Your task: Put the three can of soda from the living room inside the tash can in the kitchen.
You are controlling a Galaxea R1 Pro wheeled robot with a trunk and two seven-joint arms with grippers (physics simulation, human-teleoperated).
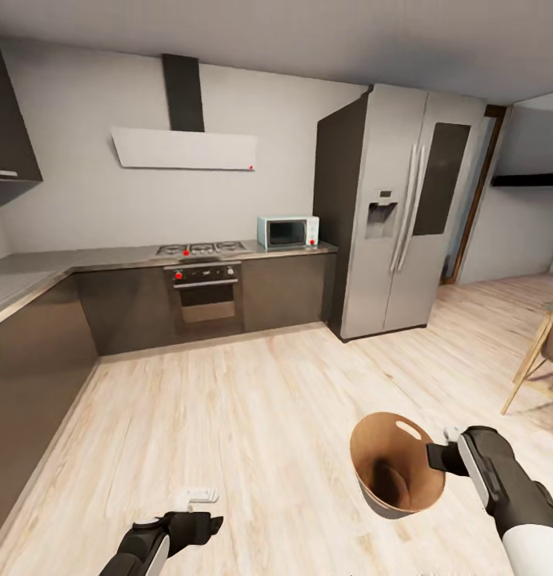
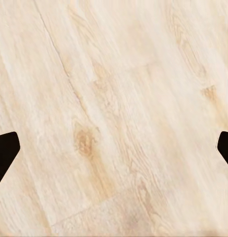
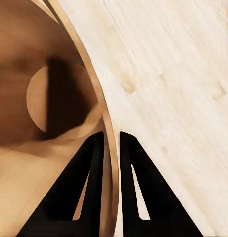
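Nearest item: right gripper (image 1: 438,458), its two dark fingers (image 3: 96,163) closing on the thin rim of the tash can (image 1: 392,464), one finger inside the wall, one outside. The can is hanging above the floor at the lower right of the head view, tilting so that its open mouth is facing the camera; its oval handle cutout (image 1: 410,430) is showing near the rim. Its copper-brown interior is showing a flat round bottom (image 3: 49,101) in the right wrist view.

Left gripper (image 1: 198,498): hovering low over the floor, fingers spreading wide apart and holding nothing; only the two dark tips (image 2: 4,153) are showing at the edges of the left wrist view.

Surface: pale wood-plank floor (image 1: 252,408), running from the robot to the cabinets.

Room, middle distance: dark lower cabinets (image 1: 124,308) lying under a steel-grey countertop (image 1: 36,268) that is turning a corner at the left; built-in oven (image 1: 206,296) with red knobs beneath a gas hob (image 1: 200,249).

Farther: pale mint microwave (image 1: 287,231) sitting on the countertop just beside a tall silver fridge (image 1: 404,212); white range hood (image 1: 184,148) with a dark flue on the grey wall; doorway opening at the far right.
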